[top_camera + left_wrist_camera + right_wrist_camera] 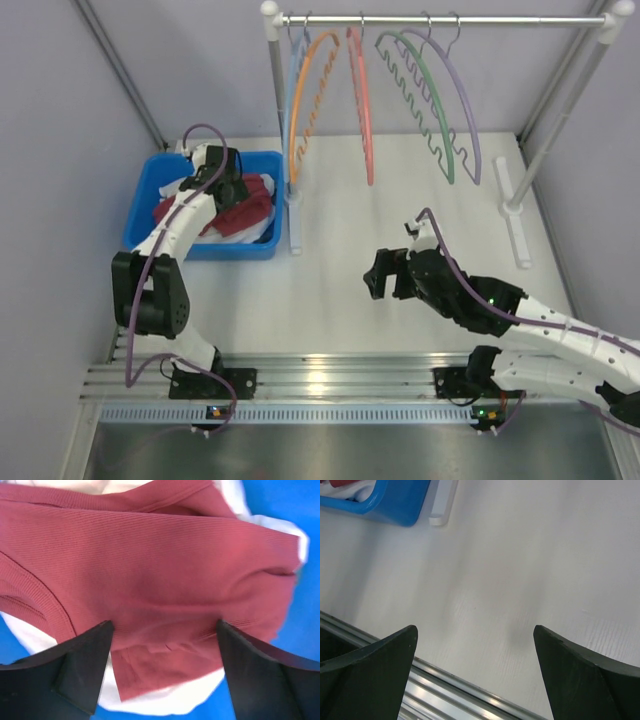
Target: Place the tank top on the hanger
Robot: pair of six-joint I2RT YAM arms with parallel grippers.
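Note:
The maroon tank top [247, 211] lies crumpled in a blue bin [150, 190] at the left of the table. My left gripper [230, 186] is down inside the bin, right over it. In the left wrist view the ribbed tank top [150, 565] fills the frame, and the left gripper [165, 625] is open, its jaws wide apart with both tips at the fabric. The lavender hanger [468, 110] hangs at the right end of the rail. My right gripper [378, 275] hovers open over bare table, and in its own wrist view the gripper [475, 630] has nothing between its jaws.
A white cloth [165, 700] lies under the tank top in the bin. Orange [300, 110], salmon-red [362, 100] and green [430, 110] hangers share the rail [440, 19]. Rack feet [520, 225] stand on the table. A metal rail [445, 690] runs along the near edge.

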